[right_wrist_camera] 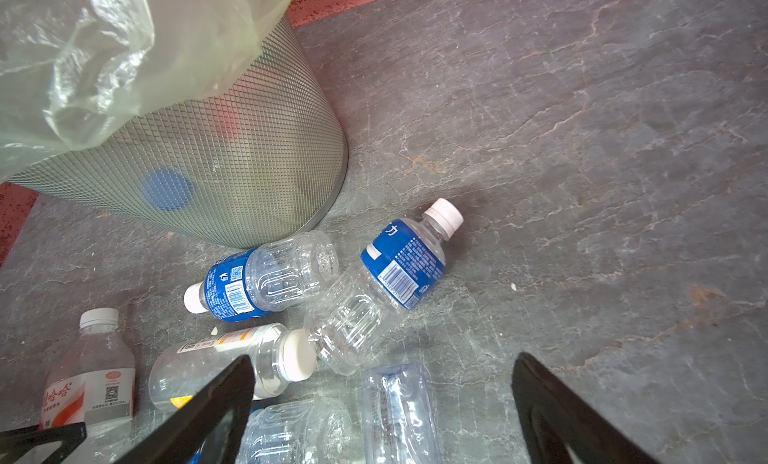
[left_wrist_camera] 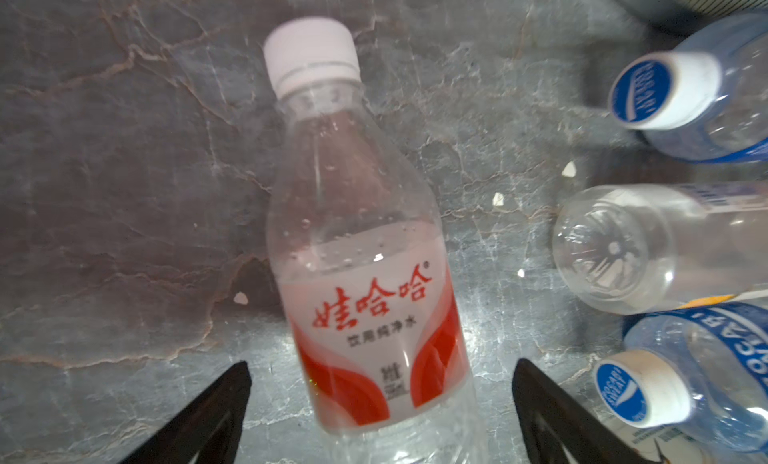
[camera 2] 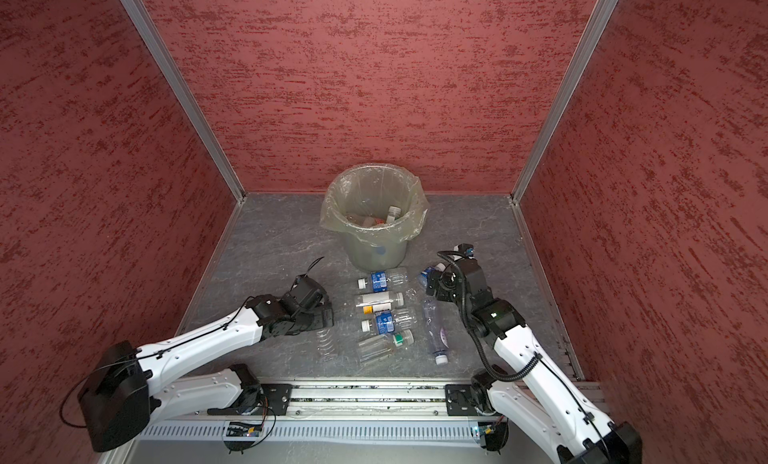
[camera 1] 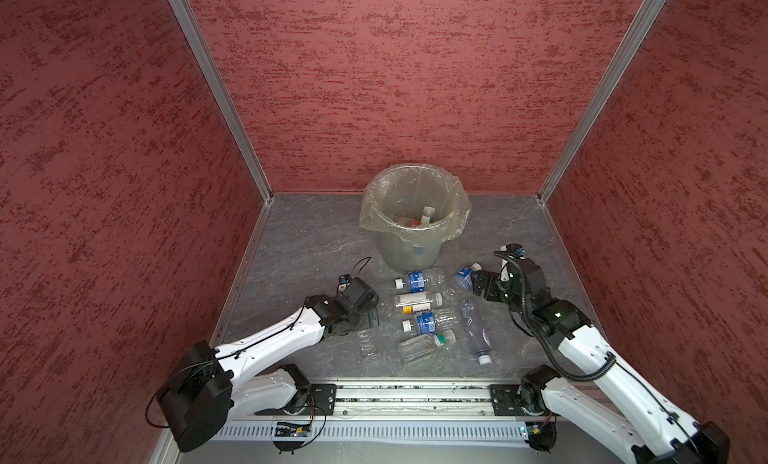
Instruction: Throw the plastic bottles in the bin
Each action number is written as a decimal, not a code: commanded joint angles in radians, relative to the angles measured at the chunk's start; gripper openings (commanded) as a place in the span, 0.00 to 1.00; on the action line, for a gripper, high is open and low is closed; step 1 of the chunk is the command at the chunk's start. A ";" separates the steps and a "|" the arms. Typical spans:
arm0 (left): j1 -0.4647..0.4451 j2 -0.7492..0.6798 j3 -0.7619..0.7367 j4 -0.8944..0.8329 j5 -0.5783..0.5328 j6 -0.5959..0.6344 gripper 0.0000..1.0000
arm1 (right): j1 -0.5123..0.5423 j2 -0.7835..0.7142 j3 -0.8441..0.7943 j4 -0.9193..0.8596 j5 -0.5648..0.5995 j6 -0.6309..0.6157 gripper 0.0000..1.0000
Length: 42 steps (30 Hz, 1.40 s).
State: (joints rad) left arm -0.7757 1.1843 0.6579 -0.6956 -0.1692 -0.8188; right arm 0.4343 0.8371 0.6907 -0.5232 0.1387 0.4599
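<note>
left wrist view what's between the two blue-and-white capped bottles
A clear bottle, its base toward the camera, lies between them; the left wrist view shows it.

Both top views put you high above the silver base rail [camera 1: 415,393] [camera 2: 365,393], looking steeply down toward the red textured back wall [camera 1: 395,87] [camera 2: 374,87], with the whole grey stone-patterned floor [camera 1: 307,241] [camera 2: 270,241] in frame. Your left wrist camera hangs close over a clear plastic bottle with a red-and-white label [left_wrist_camera: 365,299]. Your right wrist camera sits farther back, tilted toward the round grey-green mesh bin with its translucent liner [right_wrist_camera: 232,150]. Both wrist views share that bottle [right_wrist_camera: 89,383] and a clear blue-labelled, white-capped bottle [left_wrist_camera: 685,96] [right_wrist_camera: 237,285].
</note>
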 commanded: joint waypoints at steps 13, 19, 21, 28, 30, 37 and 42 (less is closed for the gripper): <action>-0.034 0.128 0.113 -0.040 -0.056 -0.046 0.85 | -0.009 0.004 0.001 0.022 0.006 0.000 0.96; -0.034 0.171 0.116 -0.052 -0.051 -0.045 0.80 | -0.010 0.005 -0.002 0.022 0.006 0.001 0.96; -0.034 0.181 0.115 -0.056 -0.053 -0.047 0.78 | -0.011 0.005 -0.002 0.023 0.006 0.000 0.96; -0.032 0.200 0.105 -0.057 -0.054 -0.049 0.71 | -0.009 0.005 -0.004 0.022 0.008 0.002 0.96; -0.030 0.207 0.101 -0.051 -0.047 -0.046 0.71 | -0.010 0.006 -0.003 0.022 0.008 0.002 0.96; -0.022 0.241 0.078 -0.006 -0.009 -0.035 0.71 | -0.009 0.002 -0.005 0.021 0.008 0.002 0.96; -0.006 0.243 0.071 0.007 0.015 -0.024 0.71 | -0.009 0.000 -0.003 0.019 0.008 0.002 0.96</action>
State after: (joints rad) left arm -0.7906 1.4208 0.7441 -0.7048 -0.1818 -0.8581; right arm 0.4343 0.8444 0.6907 -0.5205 0.1387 0.4599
